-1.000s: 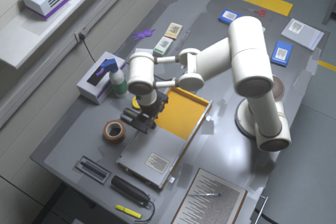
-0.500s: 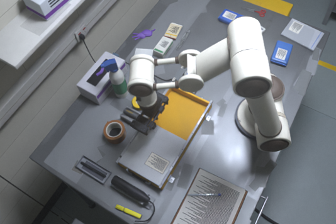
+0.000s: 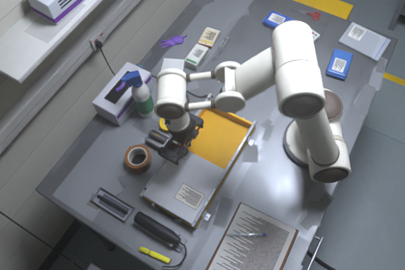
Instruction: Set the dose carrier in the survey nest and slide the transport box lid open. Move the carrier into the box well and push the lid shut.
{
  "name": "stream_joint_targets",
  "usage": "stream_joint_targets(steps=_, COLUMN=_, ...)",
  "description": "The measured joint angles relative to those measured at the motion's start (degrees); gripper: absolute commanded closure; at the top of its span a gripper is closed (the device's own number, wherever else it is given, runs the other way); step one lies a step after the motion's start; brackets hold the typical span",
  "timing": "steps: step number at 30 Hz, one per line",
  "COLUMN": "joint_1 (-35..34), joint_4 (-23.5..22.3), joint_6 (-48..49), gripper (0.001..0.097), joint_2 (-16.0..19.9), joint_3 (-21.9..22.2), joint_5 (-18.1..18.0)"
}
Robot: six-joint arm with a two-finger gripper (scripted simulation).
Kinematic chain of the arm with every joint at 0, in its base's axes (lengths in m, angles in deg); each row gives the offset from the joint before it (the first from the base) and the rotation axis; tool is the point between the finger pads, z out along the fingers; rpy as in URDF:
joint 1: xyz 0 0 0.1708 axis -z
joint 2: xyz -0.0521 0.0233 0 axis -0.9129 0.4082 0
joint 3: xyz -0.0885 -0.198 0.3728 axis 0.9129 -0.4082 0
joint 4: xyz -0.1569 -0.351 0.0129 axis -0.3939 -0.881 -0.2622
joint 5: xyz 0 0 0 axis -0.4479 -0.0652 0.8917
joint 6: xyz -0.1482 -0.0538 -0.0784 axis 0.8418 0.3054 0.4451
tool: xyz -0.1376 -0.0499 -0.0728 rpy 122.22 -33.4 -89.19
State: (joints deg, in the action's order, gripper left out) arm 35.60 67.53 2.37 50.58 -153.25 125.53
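The dose carrier (image 3: 158, 138), a small dark block, sits beside the left edge of the transport box, on or in what looks like the survey nest; a yellow spot (image 3: 163, 123) shows just behind it. The transport box (image 3: 201, 160) lies in the middle of the table with its grey lid (image 3: 184, 187) slid toward the near end, so the yellow well (image 3: 220, 136) is uncovered. My gripper (image 3: 173, 151) hangs at the lid's far left corner, right next to the carrier, with its fingers partly open and holding nothing.
Behind the work stand a spray bottle (image 3: 142, 97) and a tissue box (image 3: 119, 97). A tape roll (image 3: 138, 158) lies left of the carrier. A tray (image 3: 112, 203), a dark handset (image 3: 157, 230) and an open notebook (image 3: 254, 241) lie along the near edge.
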Motion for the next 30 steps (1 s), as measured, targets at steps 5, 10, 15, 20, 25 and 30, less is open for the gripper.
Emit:
stream_joint_targets(steps=5, joint_1=0.0, joint_4=0.0, joint_6=0.0, gripper=0.0483, joint_2=0.4, joint_3=-0.5, joint_5=-0.9)
stream_joint_targets(steps=10, joint_1=0.0, joint_4=0.0, joint_6=0.0, gripper=0.0483, joint_2=0.7, joint_3=-0.9, joint_5=-1.6)
stream_joint_targets(steps=15, joint_1=0.0, joint_4=0.0, joint_6=0.0, gripper=0.0483, joint_2=0.9, joint_3=-1.2, joint_5=-2.0)
stream_joint_targets(steps=20, joint_1=0.0, joint_4=0.0, joint_6=0.0, gripper=0.0483, joint_2=0.9, joint_3=-1.2, joint_5=-2.1)
stream_joint_targets(steps=25, joint_1=0.0, joint_4=0.0, joint_6=0.0, gripper=0.0483, joint_2=0.9, joint_3=-1.2, joint_5=-2.1)
stream_joint_targets(steps=30, joint_1=0.0, joint_4=0.0, joint_6=0.0, gripper=0.0483, joint_2=0.9, joint_3=-1.2, joint_5=-2.1)
